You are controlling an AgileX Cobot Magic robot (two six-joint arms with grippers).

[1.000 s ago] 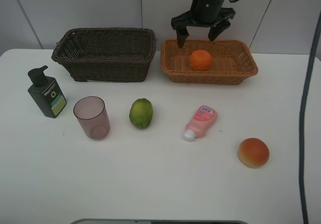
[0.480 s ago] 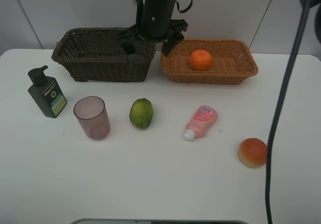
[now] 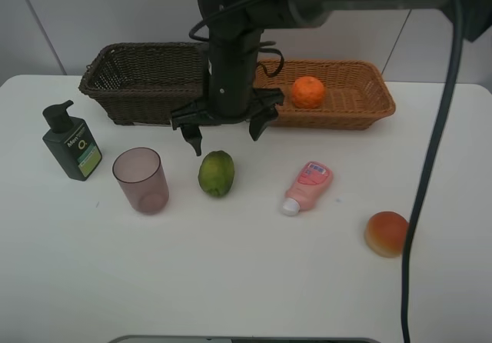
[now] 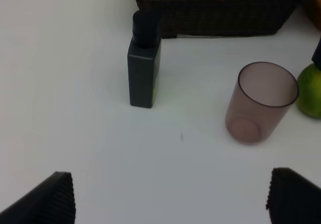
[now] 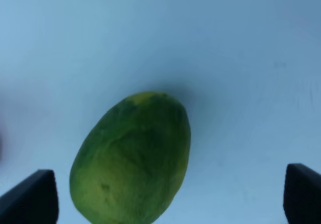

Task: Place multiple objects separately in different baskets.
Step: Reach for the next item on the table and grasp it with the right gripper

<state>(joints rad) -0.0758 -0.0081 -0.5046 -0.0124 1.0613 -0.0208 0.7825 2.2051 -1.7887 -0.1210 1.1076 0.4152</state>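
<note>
Bright, even light with soft shadows; the right wrist view is blue-tinted, its lime (image 5: 133, 158) slightly soft

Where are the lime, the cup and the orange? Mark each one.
lime (image 3: 216, 174), high outside view, middle of its skin.
cup (image 3: 141, 183), high outside view, its side wall.
orange (image 3: 307, 92), high outside view, middle of its peel.

The right arm (image 3: 231, 58) comes in from high on the right, crosses the counter's middle, and its forearm drops nearly straight down. The right claw (image 3: 224, 133) hangs low over the counter's rear half, pointing down, fingers spread wide and gripping nothing. The left claw (image 4: 173, 199) is out of the high view (only its wrist camera shows it): two dark fingertips, wide apart, empty, over the counter's left side.
</note>
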